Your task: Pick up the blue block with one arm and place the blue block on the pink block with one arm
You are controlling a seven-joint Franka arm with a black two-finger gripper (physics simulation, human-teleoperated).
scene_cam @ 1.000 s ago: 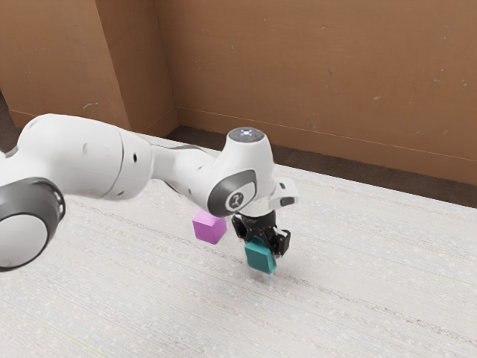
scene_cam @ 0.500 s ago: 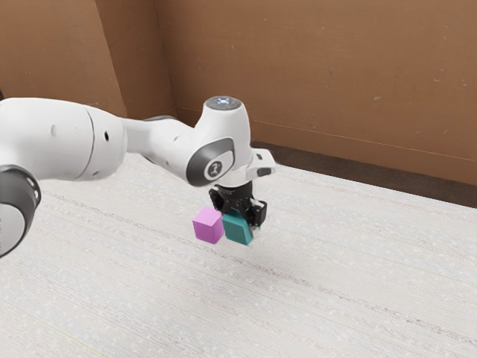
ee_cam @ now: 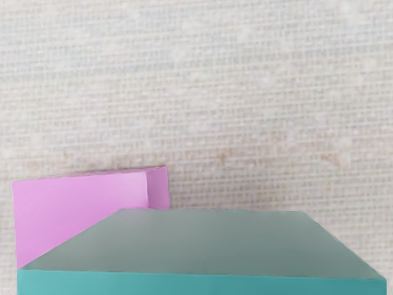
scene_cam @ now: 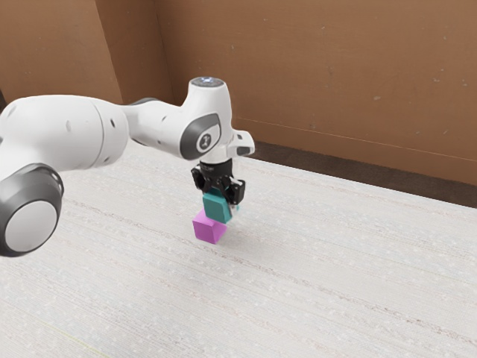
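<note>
The blue block (scene_cam: 216, 208), teal in colour, is held between the black fingers of my gripper (scene_cam: 218, 203), which is shut on it. It hangs higher than the pink block (scene_cam: 208, 227) that rests on the table, but off to one side of it and not touching its top. In the wrist view the blue block (ee_cam: 202, 252) looms large under my hand, and the pink block (ee_cam: 80, 212) pokes out from behind one of its corners.
The pale woven tabletop (scene_cam: 335, 283) spreads wide around the two blocks. A brown wall (scene_cam: 335, 67) stands behind the table's far edge. My white arm (scene_cam: 97, 145) reaches in from the exterior view's left.
My gripper has carried the blue block up and toward the exterior view's left, from beside the pink block to higher than it, but still off to one side.
</note>
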